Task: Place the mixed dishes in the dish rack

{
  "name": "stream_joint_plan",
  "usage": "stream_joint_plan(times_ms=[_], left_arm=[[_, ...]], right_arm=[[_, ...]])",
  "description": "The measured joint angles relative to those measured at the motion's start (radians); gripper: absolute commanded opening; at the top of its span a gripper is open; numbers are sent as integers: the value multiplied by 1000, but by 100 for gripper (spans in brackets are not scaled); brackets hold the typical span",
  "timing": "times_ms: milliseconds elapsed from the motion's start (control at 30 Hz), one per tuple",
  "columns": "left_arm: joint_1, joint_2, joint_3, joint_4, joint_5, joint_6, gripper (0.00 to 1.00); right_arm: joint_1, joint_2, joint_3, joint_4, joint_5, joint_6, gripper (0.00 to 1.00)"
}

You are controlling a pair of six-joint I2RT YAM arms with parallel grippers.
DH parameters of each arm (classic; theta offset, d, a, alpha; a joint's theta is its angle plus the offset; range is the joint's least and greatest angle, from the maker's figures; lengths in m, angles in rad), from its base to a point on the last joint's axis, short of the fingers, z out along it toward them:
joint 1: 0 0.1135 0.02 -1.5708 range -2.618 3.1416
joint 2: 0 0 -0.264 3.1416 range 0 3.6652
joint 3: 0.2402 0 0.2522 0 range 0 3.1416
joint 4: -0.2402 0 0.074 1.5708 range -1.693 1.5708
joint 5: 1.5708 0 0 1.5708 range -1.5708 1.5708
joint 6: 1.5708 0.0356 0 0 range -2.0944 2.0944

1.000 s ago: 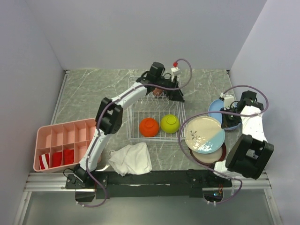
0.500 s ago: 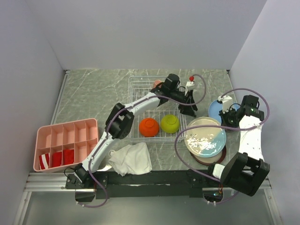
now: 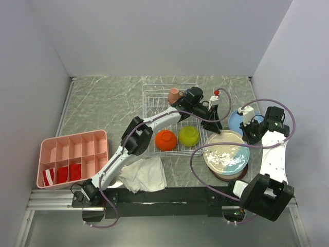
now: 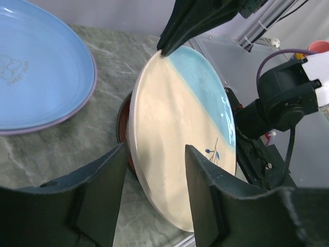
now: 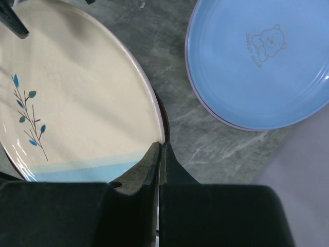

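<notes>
Our right gripper, shut on the rim, holds up the large cream-and-blue plate; our left gripper, half-open, straddles its rim, gripping nothing yet.

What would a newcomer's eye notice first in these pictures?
The large cream-and-blue plate stands tilted on the right, the left end effector open astride its rim and the right end effector shut on its opposite edge. Left of it, the orange bowl and lime-green bowl sit together in the dish rack.

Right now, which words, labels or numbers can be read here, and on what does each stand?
"SWEET BEAR", small and tilted, reading uncertain: beside the bear drawing on the light-blue plate.
No other text is readable; the cream-and-blue plate carries only a twig drawing.
</notes>
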State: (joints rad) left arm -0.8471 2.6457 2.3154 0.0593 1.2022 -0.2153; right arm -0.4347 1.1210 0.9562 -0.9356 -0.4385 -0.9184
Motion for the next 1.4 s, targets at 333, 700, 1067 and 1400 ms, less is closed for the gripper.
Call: stream_joint_plan(times_ms=[333,700,1067,1400], left_arm=[[-21,16,58,-84,-120,128,65],[-38,-48,-26,-64,-182,135,62],[-51,-23,27,-91,-164,135,47],[-65,-18,33,-126,-144,108,1]], right_arm=[[-2,0,12,8,-12,-23,0],[-2,2,-7,36,-19,-14,0],[-2,-37,3,21,-45,-27,0],[-2,-57,21,-26,-71,-34,7]])
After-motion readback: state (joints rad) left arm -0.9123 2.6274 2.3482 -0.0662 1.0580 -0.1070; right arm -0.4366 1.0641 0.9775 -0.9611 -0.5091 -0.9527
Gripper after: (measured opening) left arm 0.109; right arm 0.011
